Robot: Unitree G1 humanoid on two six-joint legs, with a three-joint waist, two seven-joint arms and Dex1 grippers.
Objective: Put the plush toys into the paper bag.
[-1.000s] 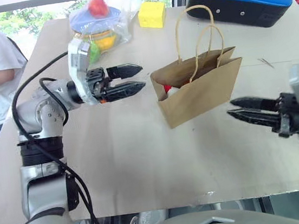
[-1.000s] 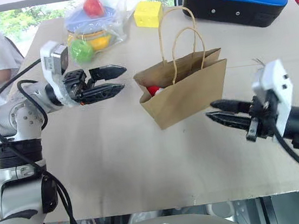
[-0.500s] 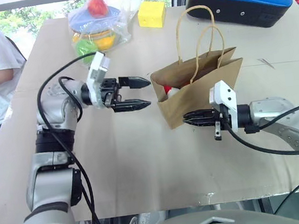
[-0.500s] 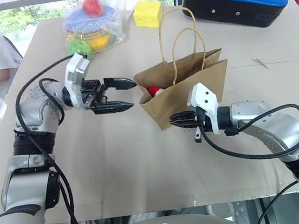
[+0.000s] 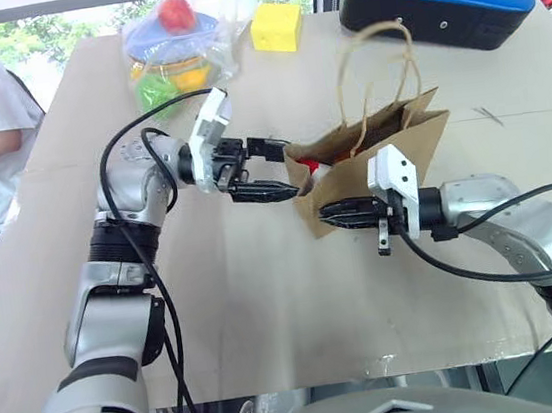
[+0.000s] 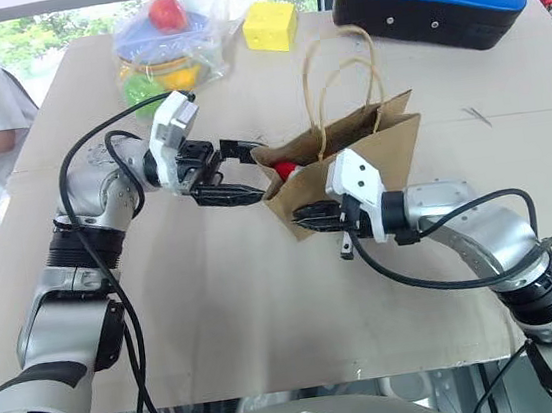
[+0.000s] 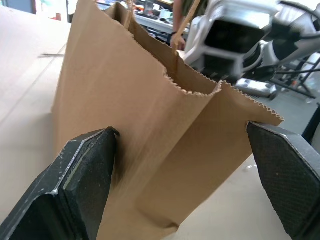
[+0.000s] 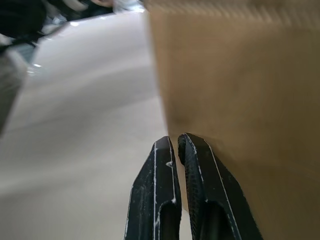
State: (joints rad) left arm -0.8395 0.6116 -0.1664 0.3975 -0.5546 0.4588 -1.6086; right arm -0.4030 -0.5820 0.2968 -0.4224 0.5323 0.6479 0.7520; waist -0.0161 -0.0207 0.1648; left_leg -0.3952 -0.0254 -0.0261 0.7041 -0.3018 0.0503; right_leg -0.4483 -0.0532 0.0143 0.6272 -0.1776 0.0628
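The right gripper (image 8: 176,142), jaws closed, lies against the paper bag's (image 8: 245,95) brown side above the table (image 8: 85,115).

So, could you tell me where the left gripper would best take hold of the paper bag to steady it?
Probably at the narrow end panel of the paper bag, coming level from the robot's left. The left gripper already has its open fingers either side of that upright end, and the serrated rim there looks thin enough to pinch.

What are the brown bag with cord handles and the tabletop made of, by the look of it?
Brown bag with cord handles: looks like matte kraft paper. It has a saw-toothed top edge, sharp side folds and creases; its handles look like twisted tan cord.

Tabletop: probably a beige matte board or a laminate. It is flat with no glare, and a seam line runs across it. The pictures do not settle which material it is.
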